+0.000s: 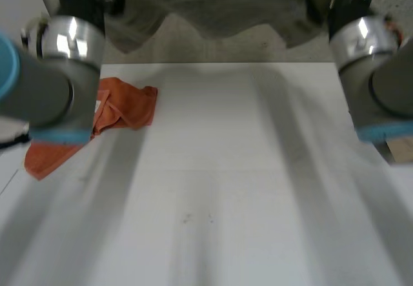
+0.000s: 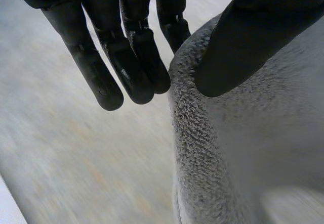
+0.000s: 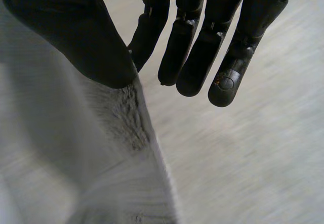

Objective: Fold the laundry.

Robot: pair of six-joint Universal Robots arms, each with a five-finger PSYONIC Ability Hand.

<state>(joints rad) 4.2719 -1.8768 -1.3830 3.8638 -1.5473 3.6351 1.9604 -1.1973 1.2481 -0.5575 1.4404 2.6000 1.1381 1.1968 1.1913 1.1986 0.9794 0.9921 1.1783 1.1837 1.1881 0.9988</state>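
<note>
Grey arms (image 1: 39, 95) with shiny silver joints (image 1: 68, 37) and light-blue caps (image 1: 5, 63); matte black, round-tipped fingers (image 2: 129, 57).

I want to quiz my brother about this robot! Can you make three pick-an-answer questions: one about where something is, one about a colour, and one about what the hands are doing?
1. Where on the white table does the crumpled orange cloth lie?
A. in the middle
B. by the left arm
C. by the right arm

2. What colour is the fluffy terry towel?
A. grey
B. green
C. blue

3. What are the left hand and the right hand doing?
A. lying flat on the table
B. curled, holding nothing
C. each pinching the towel's edge

Answers:
1 B: the head view shows the cloth lying beside that arm.
2 A: both wrist views show grey loops of towel.
3 C: in each wrist view the thumb presses the towel's edge against straight fingers.
</note>
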